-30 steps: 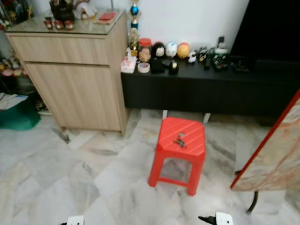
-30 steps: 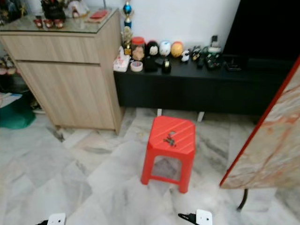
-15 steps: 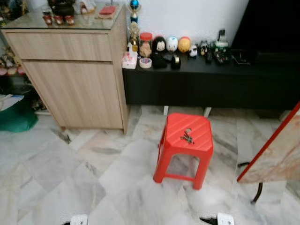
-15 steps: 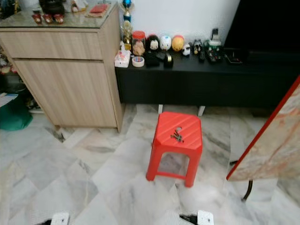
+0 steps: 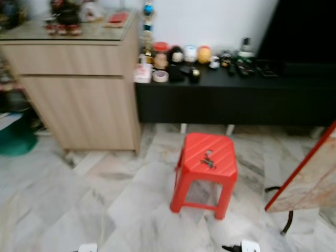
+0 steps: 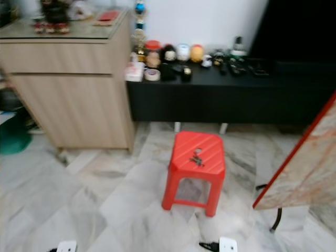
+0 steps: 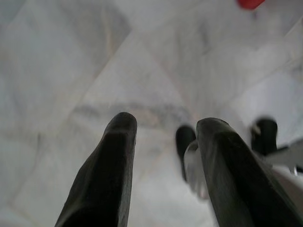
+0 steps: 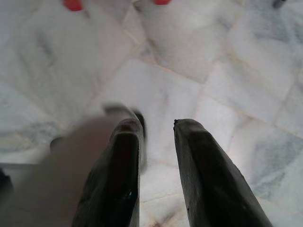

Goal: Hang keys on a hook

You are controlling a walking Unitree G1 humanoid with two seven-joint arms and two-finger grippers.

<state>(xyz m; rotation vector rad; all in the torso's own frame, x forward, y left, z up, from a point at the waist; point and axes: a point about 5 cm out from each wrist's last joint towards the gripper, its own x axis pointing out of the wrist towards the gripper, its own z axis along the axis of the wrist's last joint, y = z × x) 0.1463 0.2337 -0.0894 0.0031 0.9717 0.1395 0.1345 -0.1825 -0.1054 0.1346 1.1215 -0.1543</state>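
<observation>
**Hanging low over the floor, both claws empty**

Pointing down at the pale marble floor (image 7: 71,71), the left gripper (image 7: 163,142) holds its two black fingers apart with nothing between them. The right gripper (image 8: 156,137) hangs likewise, its fingers parted by a narrower gap, gripping nothing. Ahead stands a red stool (image 5: 206,157) with the keys (image 5: 208,162) lying on its seat. Behind the stool runs a long black bench (image 5: 231,97) crowded with small figurines, and beside that a wooden cabinet (image 5: 79,89).
</observation>
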